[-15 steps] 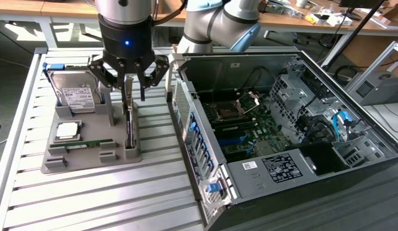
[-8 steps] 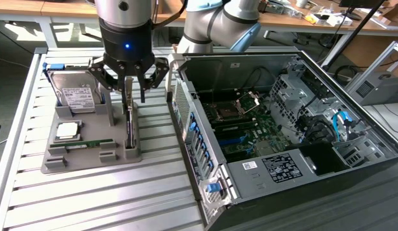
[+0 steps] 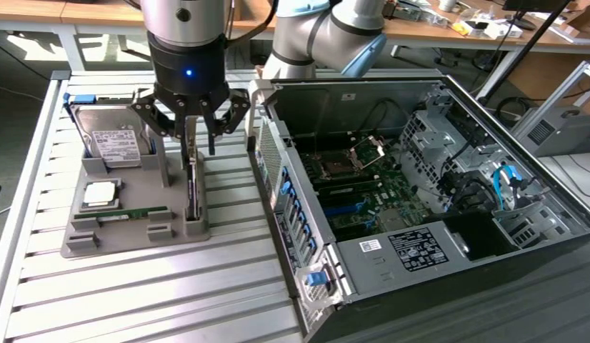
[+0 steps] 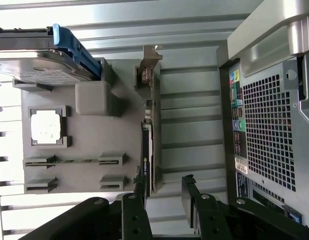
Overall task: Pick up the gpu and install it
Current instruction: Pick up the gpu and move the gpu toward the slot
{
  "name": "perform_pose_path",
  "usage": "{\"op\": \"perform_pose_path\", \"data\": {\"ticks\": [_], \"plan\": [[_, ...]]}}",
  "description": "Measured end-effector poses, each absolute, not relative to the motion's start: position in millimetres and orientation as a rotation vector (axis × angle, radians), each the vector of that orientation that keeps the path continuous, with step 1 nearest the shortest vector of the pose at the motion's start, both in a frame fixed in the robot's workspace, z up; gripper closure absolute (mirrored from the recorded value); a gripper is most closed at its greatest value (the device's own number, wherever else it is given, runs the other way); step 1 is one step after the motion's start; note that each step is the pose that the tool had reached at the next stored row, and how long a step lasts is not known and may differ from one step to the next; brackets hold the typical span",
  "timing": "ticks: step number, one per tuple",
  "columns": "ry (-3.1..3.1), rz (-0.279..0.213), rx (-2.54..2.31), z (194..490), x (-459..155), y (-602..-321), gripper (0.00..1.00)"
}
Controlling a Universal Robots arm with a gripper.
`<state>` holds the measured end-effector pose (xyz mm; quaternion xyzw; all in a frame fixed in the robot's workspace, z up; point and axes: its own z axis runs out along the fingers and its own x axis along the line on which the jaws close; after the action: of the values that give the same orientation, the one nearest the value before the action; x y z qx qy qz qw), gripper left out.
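Gripper point(image 3: 195, 146) is hovering splayed open over the gpu point(image 3: 192, 182) — card standing on edge in the grey holder tray point(image 3: 118, 241), left of centre in the exterior view; I'd say straddling its thin top edge squarely is mattering most.

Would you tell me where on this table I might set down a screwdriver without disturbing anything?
The slatted table is bare in the exterior view's lower left, in front of the gray parts holder. The strip between holder and computer case is narrow, and the open gripper is at the gpu there.
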<state>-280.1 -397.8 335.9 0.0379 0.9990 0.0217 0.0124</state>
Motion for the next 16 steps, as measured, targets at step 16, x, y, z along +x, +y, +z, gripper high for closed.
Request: {"op": "perform_pose_path", "data": {"ticks": [16], "plan": [[3.114,0.068,0.118,325.9,-280.1,-397.8,0.58]]}}
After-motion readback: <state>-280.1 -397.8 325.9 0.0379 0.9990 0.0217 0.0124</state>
